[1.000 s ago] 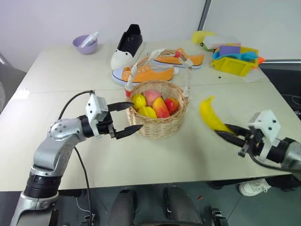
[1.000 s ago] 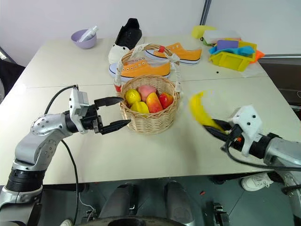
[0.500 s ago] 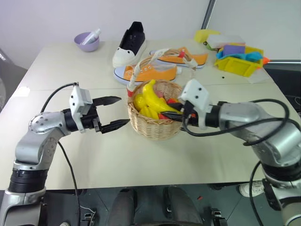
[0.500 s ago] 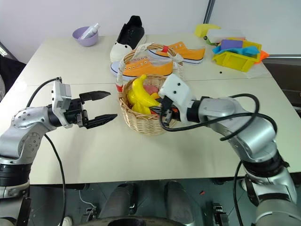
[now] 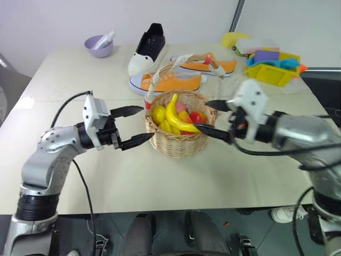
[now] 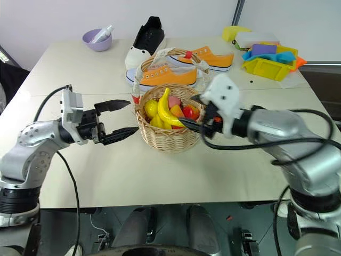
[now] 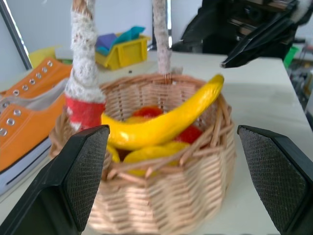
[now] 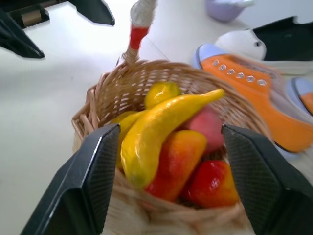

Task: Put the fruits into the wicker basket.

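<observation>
You had the pale bench (image 5: pixel 224 176) carrying everything, with the wicker basket (image 5: pixel 178 143) standing near its middle, its cloth-wrapped handle (image 5: pixel 154 81) arching up over it. Behind the basket lay two orange sneakers (image 5: pixel 170 82) and a black and white shoe (image 5: pixel 146 48), and off at the far right corner sat a yellow plastic tray (image 5: pixel 274 72) with coloured pieces in it; a lilac bowl (image 5: pixel 98 47) stood at the far left. Your left gripper (image 5: pixel 139 126) hung just beside the basket on its left side, its fingers (image 5: pixel 129 111) spread wide with nothing between them, pointing at the wicker wall without touching it. Your right gripper (image 5: pixel 212 118) was at the basket's right rim, its fingers (image 5: pixel 210 132) parted and holding nothing, the lower one reaching over the rim close to the fruit. The banana (image 5: pixel 176 114) lay free in the basket, propped across the top of the other fruits with its tip sticking up above the rim. Under it sat the mango (image 8: pixel 177 159), red running to yellow, beside a small yellow fruit (image 8: pixel 161 92), a pinkish one (image 8: pixel 208 128) and a red one (image 8: pixel 209 185), all inside the basket.
</observation>
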